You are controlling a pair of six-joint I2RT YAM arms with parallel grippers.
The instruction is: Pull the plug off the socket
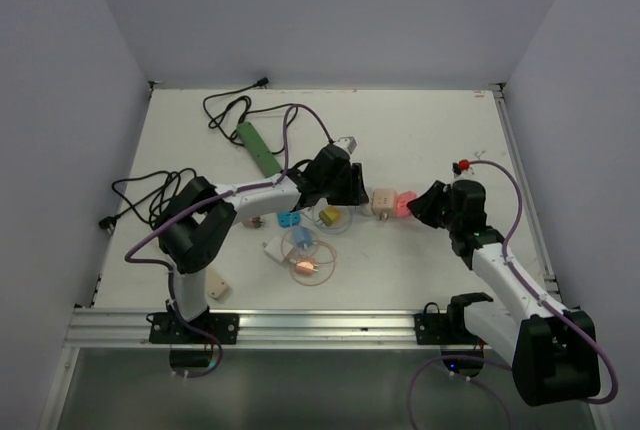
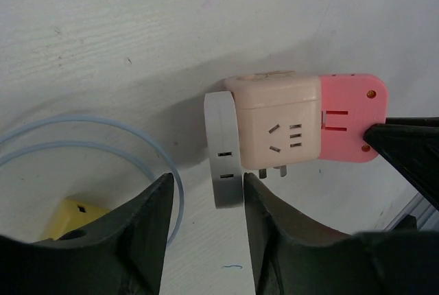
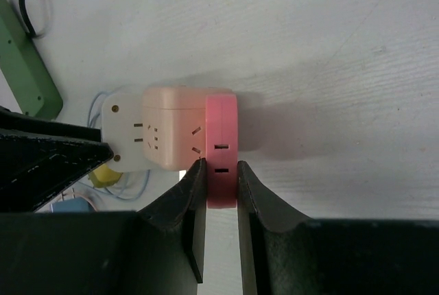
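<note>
A beige cube socket [image 1: 383, 200] is held up above mid-table, with a pink plug [image 1: 404, 204] on its right side. In the left wrist view the beige cube [image 2: 278, 120] carries a grey-white plug [image 2: 223, 151] on its other side, and the pink plug [image 2: 350, 116] shows too. My left gripper [image 2: 206, 199] is open; the grey-white plug's end sits between the fingers, against the right one. In the right wrist view my right gripper [image 3: 217, 178] is shut on the pink plug [image 3: 221, 151], beside the beige cube [image 3: 175, 127]. In the top view the grippers [image 1: 358, 190] [image 1: 425, 205] flank the cube.
A green power strip [image 1: 258, 147] and black cables [image 1: 225, 107] lie at the back left. A yellow plug [image 1: 329, 215], a blue plug [image 1: 288, 220], a white adaptor [image 1: 275, 247] and an orange plug in a wire coil [image 1: 305, 265] lie near the left arm. A red item [image 1: 462, 165] sits at the right.
</note>
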